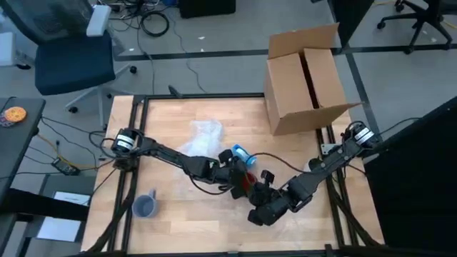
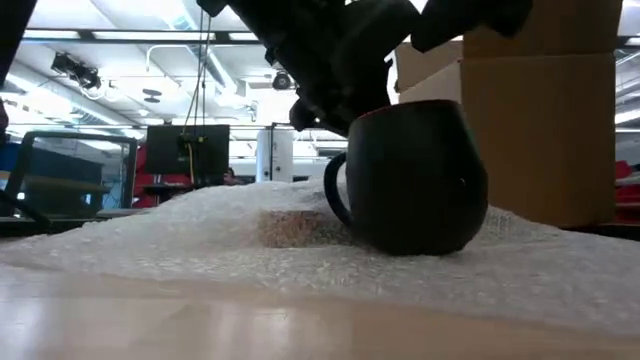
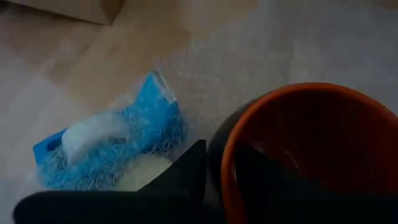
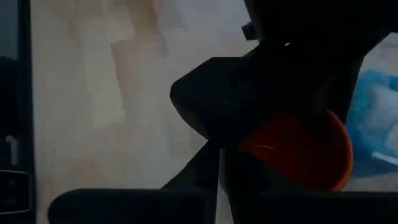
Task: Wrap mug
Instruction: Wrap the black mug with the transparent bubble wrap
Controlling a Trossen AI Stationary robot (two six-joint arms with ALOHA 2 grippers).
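A black mug (image 1: 247, 183) with an orange-red inside (image 3: 311, 143) stands upright on a sheet of bubble wrap (image 2: 200, 230) near the table's middle. My left gripper (image 1: 239, 175) comes down on it from above and is shut on its rim. My right gripper (image 1: 255, 212) hovers just near-right of the mug, its fingers (image 4: 199, 180) shut; I cannot tell whether they touch the wrap. A blue packet (image 3: 118, 143) lies on the wrap (image 1: 203, 135) just beyond the mug. My left gripper holds the mug by its rim (image 3: 227, 162), one finger (image 3: 267, 171) inside the cup and the other (image 3: 186, 171) outside against the wall. The fingers slant down from above and from the table's left. The mug stands upright, its base (image 2: 415, 245) on the bubble wrap.
A cardboard box (image 1: 307, 78) stands open at the table's far right. A grey-blue mug (image 1: 145, 205) sits near the front left. Bare wood lies along the near edge and left of the wrap.
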